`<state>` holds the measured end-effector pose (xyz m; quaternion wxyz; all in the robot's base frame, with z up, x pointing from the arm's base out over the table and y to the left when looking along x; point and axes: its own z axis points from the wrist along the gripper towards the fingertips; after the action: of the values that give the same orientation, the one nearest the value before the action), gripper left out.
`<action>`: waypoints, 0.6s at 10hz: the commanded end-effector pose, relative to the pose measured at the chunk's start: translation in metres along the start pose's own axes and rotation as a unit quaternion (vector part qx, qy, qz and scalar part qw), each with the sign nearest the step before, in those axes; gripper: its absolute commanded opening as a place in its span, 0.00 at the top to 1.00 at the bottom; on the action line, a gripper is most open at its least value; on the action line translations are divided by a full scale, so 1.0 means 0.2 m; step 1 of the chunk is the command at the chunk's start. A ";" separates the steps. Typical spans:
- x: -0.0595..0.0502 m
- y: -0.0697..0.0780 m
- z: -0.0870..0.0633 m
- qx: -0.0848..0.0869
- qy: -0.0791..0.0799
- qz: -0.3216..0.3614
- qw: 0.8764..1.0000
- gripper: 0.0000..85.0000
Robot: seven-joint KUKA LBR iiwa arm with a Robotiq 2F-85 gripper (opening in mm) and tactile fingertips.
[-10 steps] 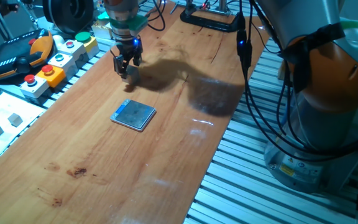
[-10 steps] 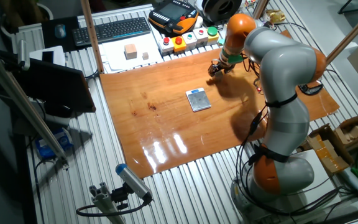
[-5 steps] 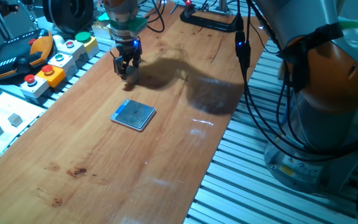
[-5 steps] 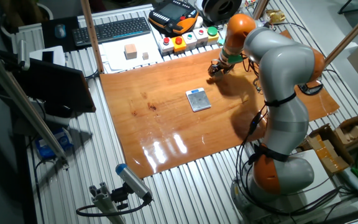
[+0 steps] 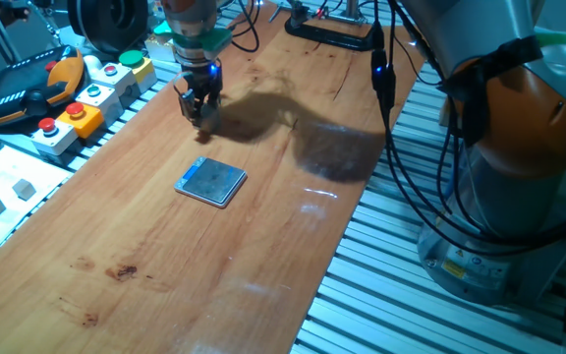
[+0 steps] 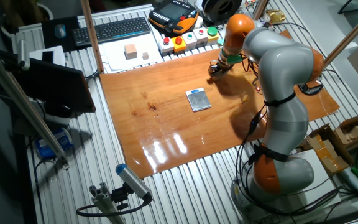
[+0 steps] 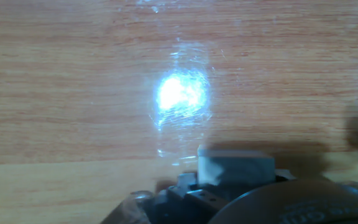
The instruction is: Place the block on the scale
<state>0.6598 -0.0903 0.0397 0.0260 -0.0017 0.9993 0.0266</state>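
Low over the far part of the bench point(image 5: 263, 246) I log the claw point(image 5: 198, 106), pointing down, fingertips close to the wood. Fixed views: fingers still well apart around something small; too small for me to confirm from there. Hand view: the block point(image 7: 235, 167), pale grey, sits at the bottom of the frame right at the claw's body, with bare wood and a bright glare spot beyond it. I read this as the claw closing around the block, just above the bench surface.

Item, the scale point(image 5: 211, 182): flat square, grey-blue top, light rim. Lies on the bench nearer the camera than the claw in one fixed view, well apart from it, top plate bare. Same item in the other fixed view point(image 6: 198, 99), left of and below the claw point(image 6: 215, 68).

Item, push-button boxes point(image 5: 91, 93): row of them off the bench edge, just beside the claw's position.

Item, larger wooden blocks point(image 6: 130, 51): on the side surface beyond the bench, well apart from the claw.
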 end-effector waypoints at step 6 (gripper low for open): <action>0.01 0.05 -0.12 0.012 -0.002 0.002 1.000 0.99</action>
<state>0.6551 -0.0808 0.0659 0.0274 0.0013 0.9995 0.0127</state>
